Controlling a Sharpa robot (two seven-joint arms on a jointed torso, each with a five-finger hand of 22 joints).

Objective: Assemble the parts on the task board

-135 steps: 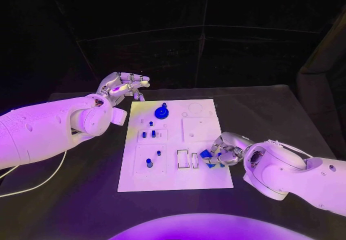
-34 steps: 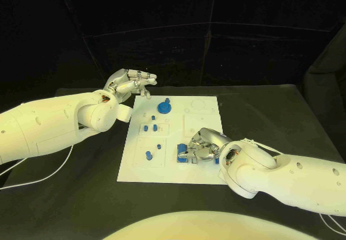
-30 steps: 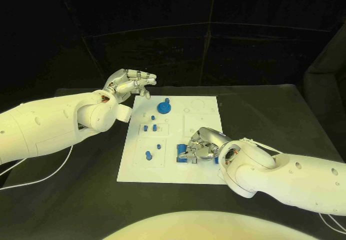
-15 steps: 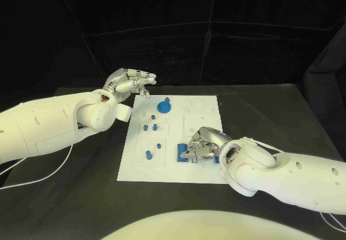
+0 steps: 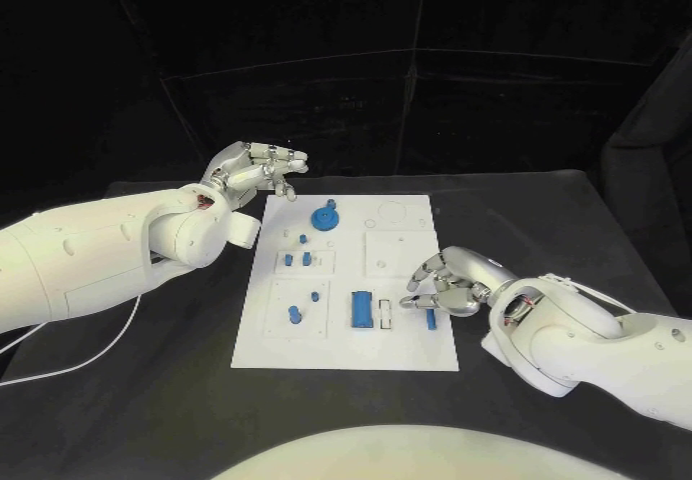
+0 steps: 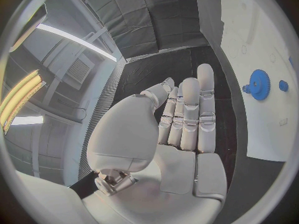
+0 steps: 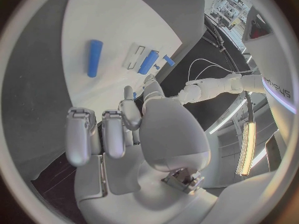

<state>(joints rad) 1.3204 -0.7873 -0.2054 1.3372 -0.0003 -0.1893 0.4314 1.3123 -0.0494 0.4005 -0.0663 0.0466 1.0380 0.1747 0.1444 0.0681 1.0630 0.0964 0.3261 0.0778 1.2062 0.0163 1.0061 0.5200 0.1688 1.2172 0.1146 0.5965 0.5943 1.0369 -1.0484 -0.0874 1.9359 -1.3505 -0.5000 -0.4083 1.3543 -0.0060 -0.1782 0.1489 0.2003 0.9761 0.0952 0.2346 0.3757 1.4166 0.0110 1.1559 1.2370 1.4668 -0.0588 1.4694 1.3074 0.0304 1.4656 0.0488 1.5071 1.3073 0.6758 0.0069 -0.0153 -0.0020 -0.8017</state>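
Lying flat on the black table [image 5: 548, 215], the white task board [image 5: 346, 345] is shown between the two hands. The right hand [image 5: 454, 283] is held over the board's right edge with its fingers loosely curled and nothing gripped. A blue rectangular part [image 5: 361, 308] is seated in a slot near the board's middle, and a slim blue part [image 5: 430, 318] lies loose just beside the right hand. The left hand [image 5: 257, 168] is held off the board's far left corner, empty, fingers together. A blue gear [image 5: 327, 217] is seen near that corner.
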